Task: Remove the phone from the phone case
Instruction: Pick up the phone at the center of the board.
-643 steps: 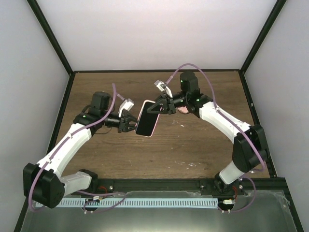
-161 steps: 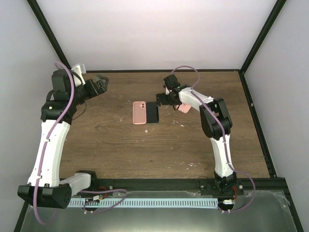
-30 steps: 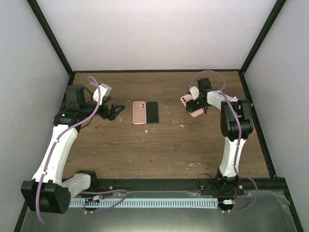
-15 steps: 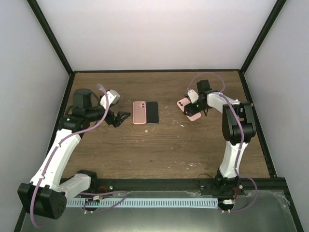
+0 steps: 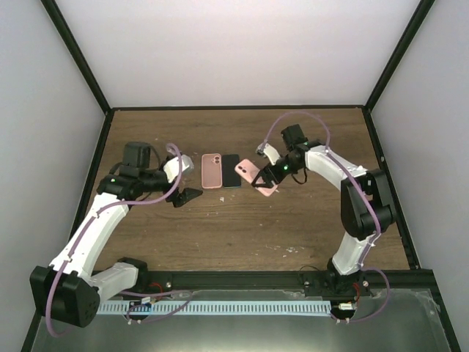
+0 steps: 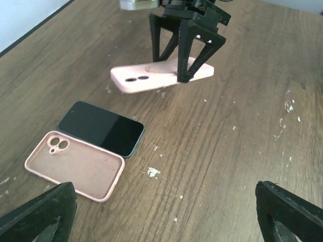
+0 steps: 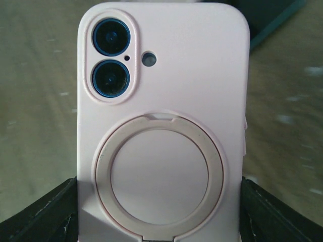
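Over the last second the right arm has swung its load in from the far right towards the centre, and the left arm has dropped lower and come closer in.

Nearest the bases, the left gripper (image 5: 189,196) hangs well above the brown wooden table (image 5: 242,227), just left of and nearer than the empty pink phone case (image 5: 212,170). Its jaws stand wide apart and carry nothing. It looks ready to take hold of whatever is presented to it.

A little farther out, the right gripper (image 5: 274,174) is clenched on the pink cased phone (image 6: 151,79), a rounded slab with twin camera lenses and a ring stand on its back. The black fingers (image 7: 48,212) press the two long edges. The phone is held clear of the wood, back upward, to the right of the empty case. This probably leaves its free end open for the other arm to grip or peel.

Farthest out, the empty case lies hollow side up. A bare dark phone (image 5: 231,170) lies flat against its right side. That pair seems already separated, so the held phone is likely the one still to be freed.
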